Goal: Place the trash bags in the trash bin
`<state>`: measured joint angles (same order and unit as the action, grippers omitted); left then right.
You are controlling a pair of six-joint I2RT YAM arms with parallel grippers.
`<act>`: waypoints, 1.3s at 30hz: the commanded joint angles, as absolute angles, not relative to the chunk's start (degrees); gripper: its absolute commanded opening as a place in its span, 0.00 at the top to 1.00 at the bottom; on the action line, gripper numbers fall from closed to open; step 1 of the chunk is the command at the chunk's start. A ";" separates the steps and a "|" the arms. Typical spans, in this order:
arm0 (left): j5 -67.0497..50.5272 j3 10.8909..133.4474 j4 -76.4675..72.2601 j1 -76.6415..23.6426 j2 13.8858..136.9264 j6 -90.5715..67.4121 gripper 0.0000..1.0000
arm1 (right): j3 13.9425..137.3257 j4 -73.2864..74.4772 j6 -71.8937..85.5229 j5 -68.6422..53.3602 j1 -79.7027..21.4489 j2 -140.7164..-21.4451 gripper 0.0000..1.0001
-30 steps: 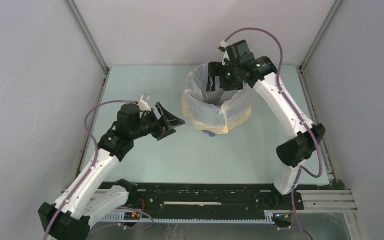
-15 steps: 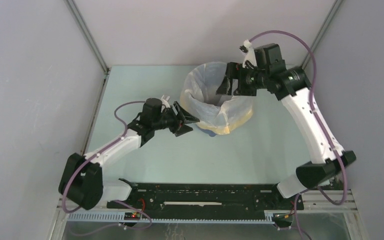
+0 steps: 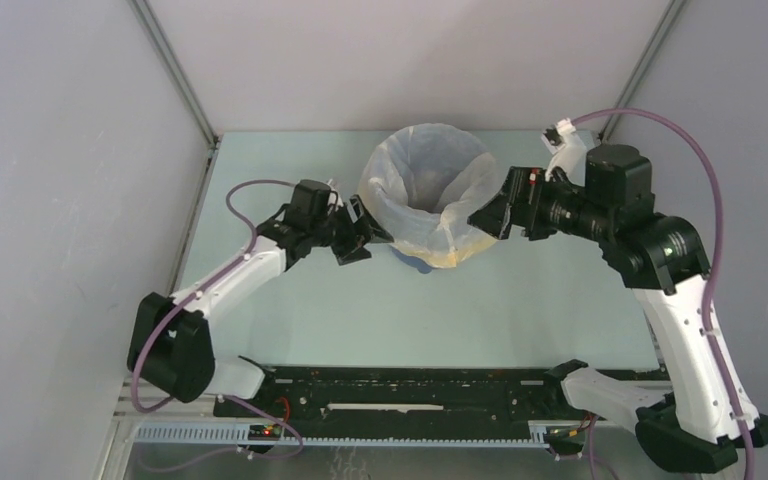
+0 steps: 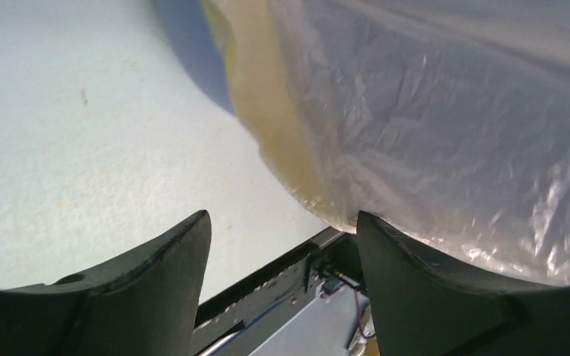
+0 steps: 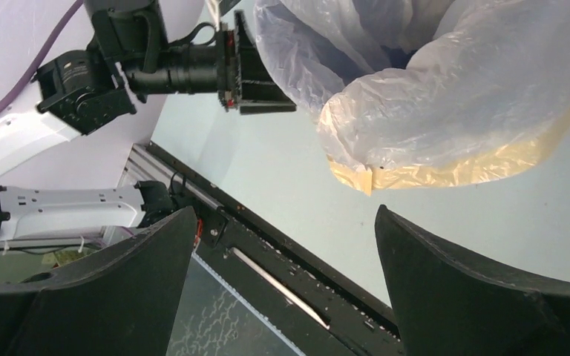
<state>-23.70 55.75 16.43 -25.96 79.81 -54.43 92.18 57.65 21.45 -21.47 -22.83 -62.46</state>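
Overhead, the thin translucent yellowish-white crinkly plastic trash bag point(image 3: 425, 185) sat inside the round blue plastic trash bin point(image 3: 415, 266). It was folded out over the rim so far that only a sliver of blue showed at the base. The lined bin stood between the two end effectors. The left gripper point(image 3: 375, 237) pointed at it from one side and the right gripper point(image 3: 482, 215) from the other, each just beside the draped plastic.

That view did not settle how far the fingers were spread, but the wrist cameras did. The left wrist view showed the left jaws parted with nothing between them. The bag's deeper yellow band hung just ahead of the fingertips, above the gap, and whether one finger brushed the plastic could not be told. The right wrist view showed the right jaws spread wide and empty, with the bag ahead of them and clear of both fingers (the left arm was visible beyond it).

The pale green tabletop point(image 3: 360, 310) was smooth and matte, and plain grey wall panels point(image 3: 60, 150) closed it in. A black mounting rail point(image 3: 410, 385) ran along its near edge. The bag itself looked glossy and finely wrinkled, with its mouth open upward.
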 commanded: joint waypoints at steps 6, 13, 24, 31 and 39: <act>-15.54 59.70 36.54 -25.75 57.58 -45.09 0.14 | 95.97 57.84 24.77 -17.23 -19.16 -57.62 0.00; -10.23 81.85 42.15 -25.75 47.61 -43.95 0.00 | 108.70 59.17 28.48 -12.06 -18.36 -55.01 0.00; 1.22 115.35 42.66 -25.75 50.01 -34.08 0.00 | 125.00 61.74 27.69 -8.54 -18.38 -59.72 0.00; 5.29 114.22 41.33 -25.75 47.64 -31.10 0.00 | 127.49 63.71 28.79 -7.12 -18.32 -60.38 0.00; 6.41 113.37 42.98 -25.75 47.55 -31.13 0.00 | 126.64 64.32 29.74 -6.98 -18.28 -60.40 0.00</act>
<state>4.75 113.91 42.54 -25.91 46.76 -32.69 126.50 64.42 28.29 -7.75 -18.48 -60.23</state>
